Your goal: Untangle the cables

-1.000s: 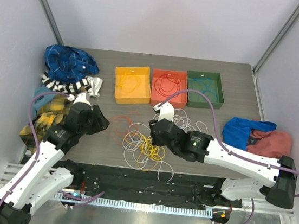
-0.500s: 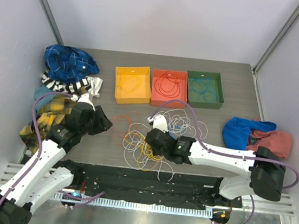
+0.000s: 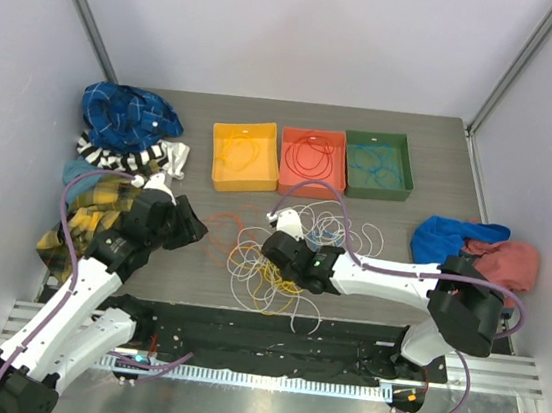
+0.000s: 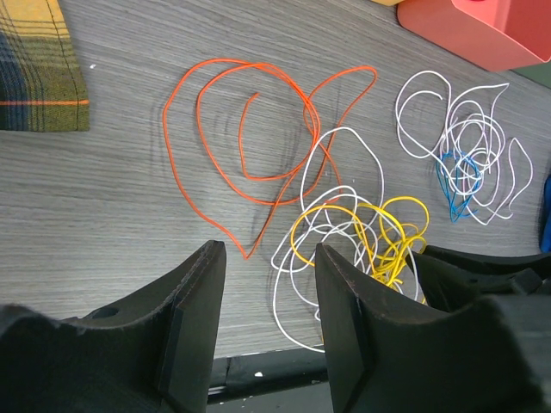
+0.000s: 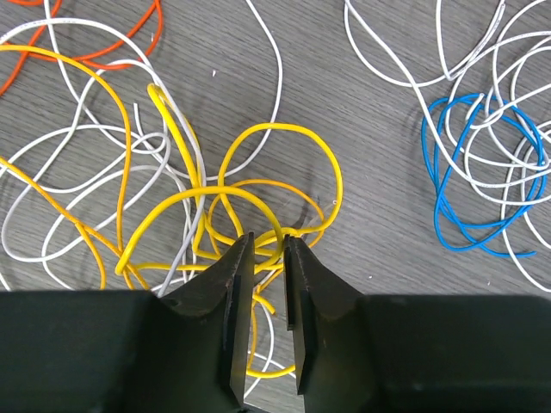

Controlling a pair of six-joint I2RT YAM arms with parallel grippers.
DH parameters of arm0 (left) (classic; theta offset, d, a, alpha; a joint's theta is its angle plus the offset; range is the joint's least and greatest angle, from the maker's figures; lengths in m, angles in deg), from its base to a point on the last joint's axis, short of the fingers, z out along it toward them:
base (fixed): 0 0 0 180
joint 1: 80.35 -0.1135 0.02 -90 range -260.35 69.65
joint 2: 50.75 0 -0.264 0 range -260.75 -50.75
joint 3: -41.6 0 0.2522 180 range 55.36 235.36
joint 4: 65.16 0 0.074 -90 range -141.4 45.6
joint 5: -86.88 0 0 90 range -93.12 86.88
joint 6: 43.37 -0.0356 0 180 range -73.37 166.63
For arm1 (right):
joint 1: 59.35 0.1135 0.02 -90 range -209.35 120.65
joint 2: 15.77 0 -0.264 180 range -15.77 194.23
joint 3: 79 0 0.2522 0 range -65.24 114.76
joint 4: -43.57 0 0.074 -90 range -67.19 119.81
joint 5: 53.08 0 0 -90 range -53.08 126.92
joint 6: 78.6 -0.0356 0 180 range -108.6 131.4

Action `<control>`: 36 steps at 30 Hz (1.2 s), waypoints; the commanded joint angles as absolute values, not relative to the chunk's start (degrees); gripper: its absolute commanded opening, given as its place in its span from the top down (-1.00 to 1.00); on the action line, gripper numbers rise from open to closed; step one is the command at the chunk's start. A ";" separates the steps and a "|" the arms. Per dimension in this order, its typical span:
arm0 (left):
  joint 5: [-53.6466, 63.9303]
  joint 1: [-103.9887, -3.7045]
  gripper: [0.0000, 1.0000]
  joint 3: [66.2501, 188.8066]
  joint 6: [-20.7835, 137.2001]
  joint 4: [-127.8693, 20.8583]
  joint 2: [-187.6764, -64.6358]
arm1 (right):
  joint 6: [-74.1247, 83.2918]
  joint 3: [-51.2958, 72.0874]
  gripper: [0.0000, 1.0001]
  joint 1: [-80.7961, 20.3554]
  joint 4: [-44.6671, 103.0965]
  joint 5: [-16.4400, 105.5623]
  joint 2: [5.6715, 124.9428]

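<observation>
1. Two grippers worked over one tangle of cables (image 3: 247, 263) on the near middle of the desk (image 3: 435, 145).
2. The right gripper (image 5: 269, 245) had narrowed to a slit astride a yellow cable (image 5: 277, 126); not yet pinching, I judged; it sat low among the loops, probably to single out one strand.
3. The left gripper (image 4: 267, 258) hovered spread and empty just beside the orange cable (image 4: 166, 129); likely placed to take that looser loop.
4. The white cables (image 4: 478, 129) and a blue cable (image 5: 437, 181) lay knotted to the right; the yellow tray (image 3: 215, 154) behind probably awaited the yellow one.
</observation>
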State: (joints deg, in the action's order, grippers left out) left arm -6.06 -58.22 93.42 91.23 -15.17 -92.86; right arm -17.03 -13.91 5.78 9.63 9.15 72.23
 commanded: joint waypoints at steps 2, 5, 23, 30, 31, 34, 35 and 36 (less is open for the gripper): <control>-5.76 -58.02 -0.01 93.33 90.66 -17.39 -92.58 | -16.55 -12.16 0.35 5.78 11.97 8.00 69.83; -5.58 -58.02 -0.01 93.33 90.66 -17.56 -92.76 | -16.11 -11.98 0.28 5.69 11.88 7.22 69.83; -5.76 -58.11 -0.01 93.42 90.84 -17.30 -92.50 | -14.10 -11.11 0.98 2.97 12.94 5.73 65.20; -5.40 -58.02 -0.01 93.77 90.84 -17.39 -92.76 | -5.33 7.59 0.98 3.32 2.76 0.37 54.38; -5.49 -58.02 -0.01 93.77 90.92 -17.48 -92.85 | -4.43 10.76 0.98 3.32 2.04 0.10 53.84; -5.40 -58.02 -0.01 93.68 91.28 -17.83 -92.76 | -1.61 22.45 0.98 3.40 -0.59 0.88 53.31; -5.40 -58.02 -0.01 93.68 91.36 -17.74 -92.67 | -1.35 27.09 0.98 3.32 -1.12 1.32 53.40; -5.40 -58.02 -0.01 93.68 91.54 -17.91 -92.67 | -1.00 28.96 0.98 3.32 -1.48 1.85 53.66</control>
